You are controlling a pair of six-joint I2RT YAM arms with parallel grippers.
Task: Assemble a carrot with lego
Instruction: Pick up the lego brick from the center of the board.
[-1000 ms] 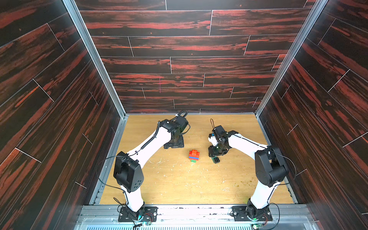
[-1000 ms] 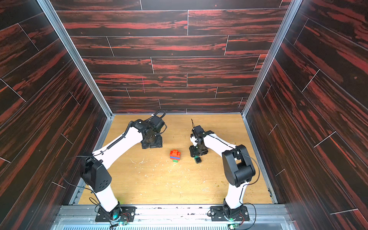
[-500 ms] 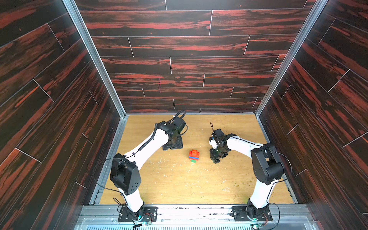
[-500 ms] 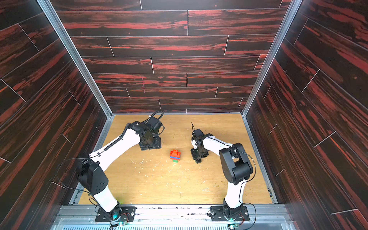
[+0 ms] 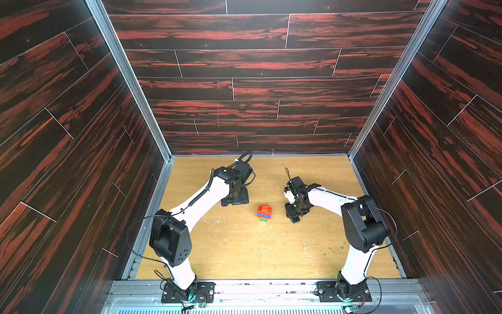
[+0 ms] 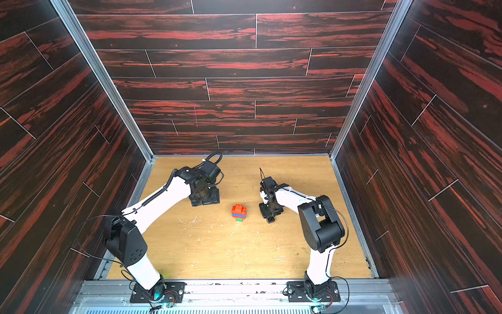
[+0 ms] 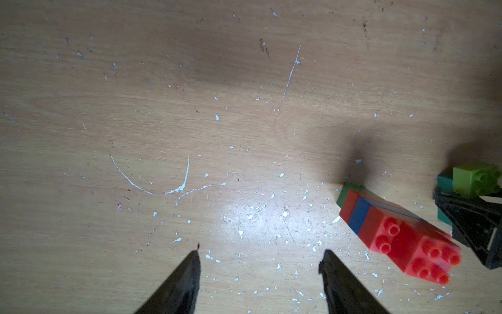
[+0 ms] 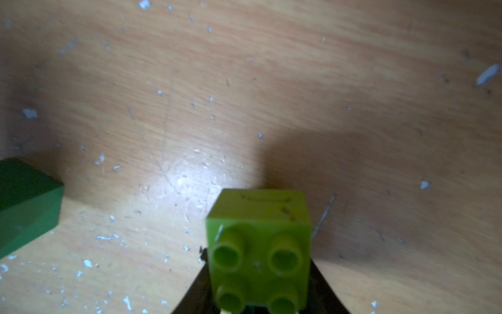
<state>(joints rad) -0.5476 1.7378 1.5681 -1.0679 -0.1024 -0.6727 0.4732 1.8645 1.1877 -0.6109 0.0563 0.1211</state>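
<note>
A short stack of lego (image 5: 264, 213) (image 6: 239, 212) stands mid-table: red bricks, a blue band and a green brick at the bottom. It is also in the left wrist view (image 7: 394, 231). My right gripper (image 5: 294, 216) (image 6: 269, 216) is just right of the stack and closing on a lime brick (image 8: 258, 244) (image 7: 475, 182). That brick sits on a teal brick (image 7: 444, 185). My left gripper (image 7: 260, 261) (image 5: 235, 199) hangs open over bare wood to the stack's left and behind it, holding nothing.
The wooden tabletop (image 5: 244, 250) is scratched and flecked with white chips. Dark panelled walls (image 5: 244, 81) close in the back and both sides. A green brick edge (image 8: 24, 201) shows beside the right gripper.
The right arm's elbow has shifted slightly left while its gripper stays beside the stack. The left arm has drawn back slightly. The stack has not moved.
</note>
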